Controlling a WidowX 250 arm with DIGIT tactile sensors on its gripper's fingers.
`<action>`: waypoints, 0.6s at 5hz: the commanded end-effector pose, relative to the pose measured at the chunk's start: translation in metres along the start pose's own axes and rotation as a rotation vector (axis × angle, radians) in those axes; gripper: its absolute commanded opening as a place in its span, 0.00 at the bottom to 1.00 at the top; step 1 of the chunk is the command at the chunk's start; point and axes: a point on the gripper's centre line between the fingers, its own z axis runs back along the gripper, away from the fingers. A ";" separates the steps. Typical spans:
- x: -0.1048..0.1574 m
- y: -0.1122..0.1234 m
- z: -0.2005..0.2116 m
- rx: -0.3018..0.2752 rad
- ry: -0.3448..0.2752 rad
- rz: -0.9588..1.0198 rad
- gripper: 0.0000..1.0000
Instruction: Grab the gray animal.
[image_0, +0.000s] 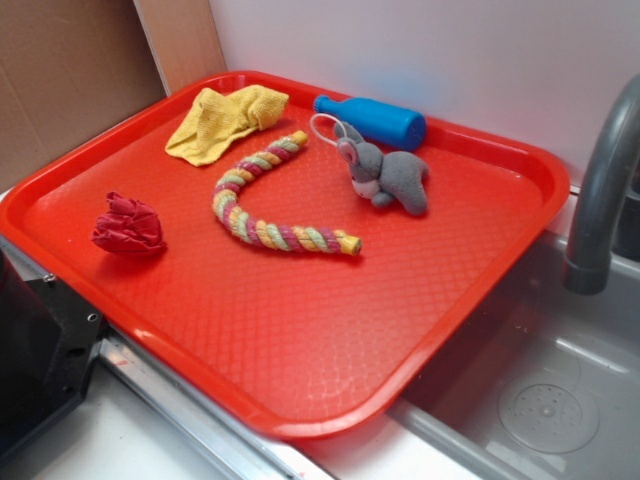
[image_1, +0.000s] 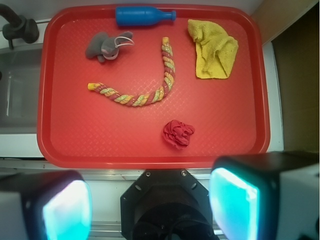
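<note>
The gray animal (image_0: 385, 175) (image_1: 102, 46) is a small plush with pink-lined ears and a thin white loop. It lies on its side near the far edge of the red tray (image_0: 300, 330) (image_1: 100, 137), just in front of the blue bottle (image_0: 375, 120) (image_1: 140, 15). In the wrist view my gripper (image_1: 150, 210) is open, its two cyan-lit fingertips (image_1: 232, 205) spread wide with nothing between them. It hangs high above the near side of the tray, far from the animal. The exterior view does not show the gripper.
A multicolour braided rope (image_0: 290, 238) (image_1: 130, 100) curves across the tray's middle. A yellow cloth (image_0: 225, 120) (image_1: 215, 50) and a crumpled red cloth (image_0: 128, 225) (image_1: 177, 134) also lie on the tray. A gray faucet (image_0: 600, 200) (image_1: 20, 27) and sink (image_0: 540, 400) adjoin the tray.
</note>
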 end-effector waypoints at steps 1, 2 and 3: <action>0.000 0.000 0.000 0.000 0.000 0.000 1.00; 0.017 -0.003 -0.012 0.007 -0.031 -0.046 1.00; 0.041 -0.005 -0.029 -0.010 -0.002 -0.180 1.00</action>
